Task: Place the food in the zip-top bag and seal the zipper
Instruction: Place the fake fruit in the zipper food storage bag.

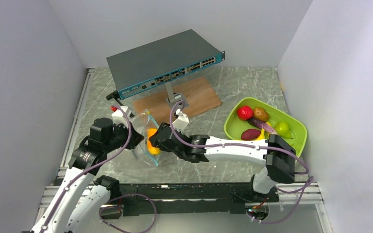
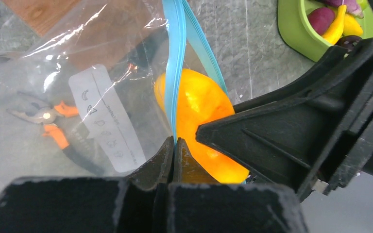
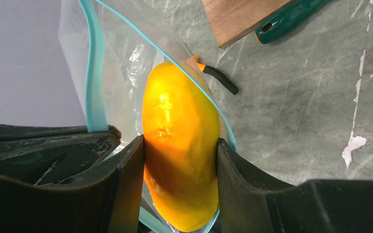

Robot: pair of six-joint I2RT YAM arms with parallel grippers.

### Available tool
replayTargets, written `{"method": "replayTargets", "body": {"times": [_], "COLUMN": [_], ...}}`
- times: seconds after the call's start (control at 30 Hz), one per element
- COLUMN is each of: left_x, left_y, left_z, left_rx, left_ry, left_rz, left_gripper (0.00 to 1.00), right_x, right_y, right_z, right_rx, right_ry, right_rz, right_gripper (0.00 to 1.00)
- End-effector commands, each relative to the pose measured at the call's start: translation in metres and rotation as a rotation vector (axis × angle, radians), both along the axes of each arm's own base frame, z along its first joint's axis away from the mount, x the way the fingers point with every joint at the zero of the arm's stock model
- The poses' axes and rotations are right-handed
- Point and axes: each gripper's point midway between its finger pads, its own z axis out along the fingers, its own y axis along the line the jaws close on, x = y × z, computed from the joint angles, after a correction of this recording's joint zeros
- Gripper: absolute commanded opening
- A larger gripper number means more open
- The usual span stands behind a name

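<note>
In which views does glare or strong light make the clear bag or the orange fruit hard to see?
Left wrist view: white glare streaks cross the clear bag, and the orange fruit looks overexposed. Right wrist view: a bright highlight on the fruit, shadow lower down. Top view: even light, but the bag is hard to make out.

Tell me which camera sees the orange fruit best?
The right wrist view: the orange fruit fills the frame, squeezed in the right gripper at the zip-top bag mouth. The left wrist view hides part behind the zipper and that gripper; the top view shows a small patch.
</note>
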Motion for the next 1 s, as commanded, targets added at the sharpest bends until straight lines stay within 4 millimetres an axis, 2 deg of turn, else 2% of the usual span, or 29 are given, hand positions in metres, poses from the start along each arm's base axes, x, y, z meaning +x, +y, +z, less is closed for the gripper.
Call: {"method": "replayTargets", "body": {"times": [0.0,0.1,0.23,0.33,0.43,0.5,0.63,0.83,0.97], "left_x": [0.004,0.001,0.001,0.0,0.0,0.0,0.001,0.001,0.002], "left_y": [-0.002,-0.006,-0.01,-0.01,-0.01,-0.01,-0.009,-0.009,-0.009], "left_z": [0.016,0.018,0.018,0.017,0.017,0.016,0.016,0.015,0.014], "left_rx": [-0.026,-0.041,-0.05,-0.05,-0.051,-0.049,-0.046,-0.045,-0.042], "left_ry": [-0.083,-0.091,-0.089,-0.085,-0.085,-0.081,-0.082,-0.077,-0.07], "left_rz": [-0.002,-0.032,-0.052,-0.057,-0.056,-0.054,-0.049,-0.048,-0.047], "left_gripper": [0.0,0.0,0.0,0.0,0.0,0.0,0.0,0.0,0.0], "right_x": [-0.001,-0.002,0.0,-0.004,-0.006,-0.008,-0.01,-0.013,-0.016], "right_y": [0.015,0.023,0.027,0.031,0.032,0.034,0.035,0.027,0.017], "right_z": [0.011,0.013,0.02,0.022,0.024,0.026,0.027,0.031,0.048], "right_rx": [-0.009,-0.027,-0.029,-0.01,-0.002,0.0,0.0,-0.021,-0.041], "right_ry": [-0.044,-0.091,-0.121,-0.127,-0.121,-0.125,-0.132,-0.194,-0.331], "right_rz": [0.054,0.109,0.134,0.159,0.173,0.188,0.216,0.269,0.356], "right_gripper": [0.0,0.02,0.34,0.53,0.68,0.74,0.76,0.69,0.69]}}
